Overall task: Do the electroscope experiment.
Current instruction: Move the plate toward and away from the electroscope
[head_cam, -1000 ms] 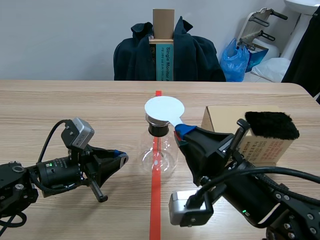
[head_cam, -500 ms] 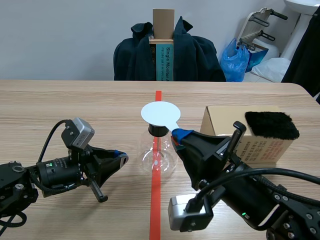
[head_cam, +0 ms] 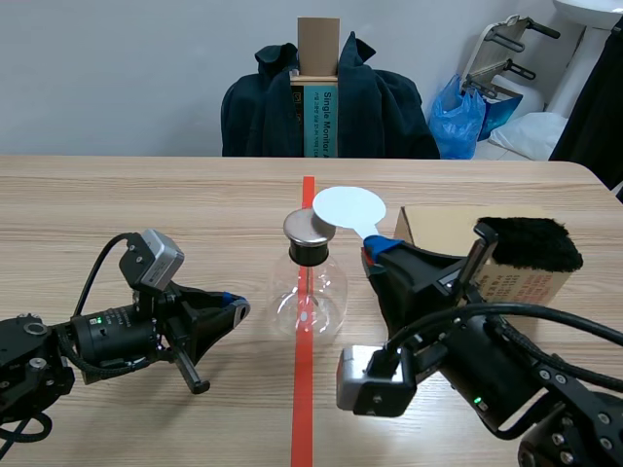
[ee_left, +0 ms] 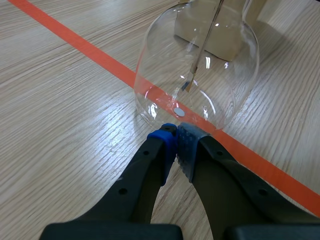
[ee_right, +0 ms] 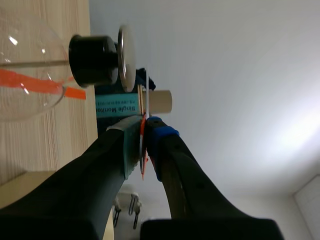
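Right gripper (head_cam: 375, 253), clamped on the white disc (head_cam: 349, 206), has swung it off the electroscope cap (head_cam: 309, 227) toward 2 o'clock; charging pass likely complete.

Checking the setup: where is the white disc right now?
In the scene view, the white disc is held by the right gripper, just right of the flask's metal cap.

The flask (head_cam: 307, 297) is clear glass, smooth and glossy, with bright glints. Its stopper (head_cam: 309, 253) looks matt black, under a dull brushed metal plate (head_cam: 302, 228). The white paddle (head_cam: 348, 206) is thin, flat and matt. The table (head_cam: 146, 195) is matt wood grain. My pads (ee_left: 186, 142) are soft and dotted, on smooth black plastic fingers (ee_left: 142, 172). The box (head_cam: 433, 232) is plain cardboard, topped with fluffy black fur (head_cam: 529, 243).
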You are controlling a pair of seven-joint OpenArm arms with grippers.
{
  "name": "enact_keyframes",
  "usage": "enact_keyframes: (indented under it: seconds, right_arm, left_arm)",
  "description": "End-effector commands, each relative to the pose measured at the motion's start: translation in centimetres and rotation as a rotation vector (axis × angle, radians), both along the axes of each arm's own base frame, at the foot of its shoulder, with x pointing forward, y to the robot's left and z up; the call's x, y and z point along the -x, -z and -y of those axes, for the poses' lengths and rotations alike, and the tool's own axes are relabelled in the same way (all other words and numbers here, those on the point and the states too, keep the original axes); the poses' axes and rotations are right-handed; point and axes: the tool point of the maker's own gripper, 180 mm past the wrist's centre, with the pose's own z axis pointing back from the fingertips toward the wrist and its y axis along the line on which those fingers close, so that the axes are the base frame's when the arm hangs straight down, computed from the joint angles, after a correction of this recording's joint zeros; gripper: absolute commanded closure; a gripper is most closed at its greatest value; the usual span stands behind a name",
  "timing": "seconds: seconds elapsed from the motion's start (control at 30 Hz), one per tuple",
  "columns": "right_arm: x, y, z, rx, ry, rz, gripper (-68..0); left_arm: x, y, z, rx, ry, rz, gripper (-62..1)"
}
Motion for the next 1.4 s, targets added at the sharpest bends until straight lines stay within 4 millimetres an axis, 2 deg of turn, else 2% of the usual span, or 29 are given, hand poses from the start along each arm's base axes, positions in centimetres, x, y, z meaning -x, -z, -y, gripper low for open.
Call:
enact_keyframes:
  seconds: [0.0,0.27,0.5,0.7,1.03,1.37]
  right_arm:
    - [-0.7,-1.1,0.8,-0.005,0.037,0.037,-0.8]
    - [-2.1,-1.0,3.0,-0.011,0.182,0.028,-0.8]
    - [-2.3,-1.0,3.4,-0.011,0.202,0.027,-0.8]
    - [-1.6,-1.0,2.2,-0.008,0.127,0.032,-0.8]
    - [0.7,-1.1,-0.9,0.0,-0.083,0.046,-0.8]
    - [1.9,-1.1,-2.1,0.004,-0.177,0.052,-0.8]
  left_arm:
    - [-0.7,-1.5,0.4,0.042,-0.006,0.038,-3.0]
    - [-0.7,-1.5,0.4,0.043,-0.006,0.039,-3.0]
    - [-0.7,-1.5,0.4,0.042,-0.005,0.039,-3.0]
    - [-0.8,-1.8,0.5,0.059,-0.008,0.05,-3.0]
    - [-0.8,-1.9,0.5,0.06,-0.009,0.052,-3.0]
    - [-0.8,-1.9,0.5,0.06,-0.009,0.052,-3.0]
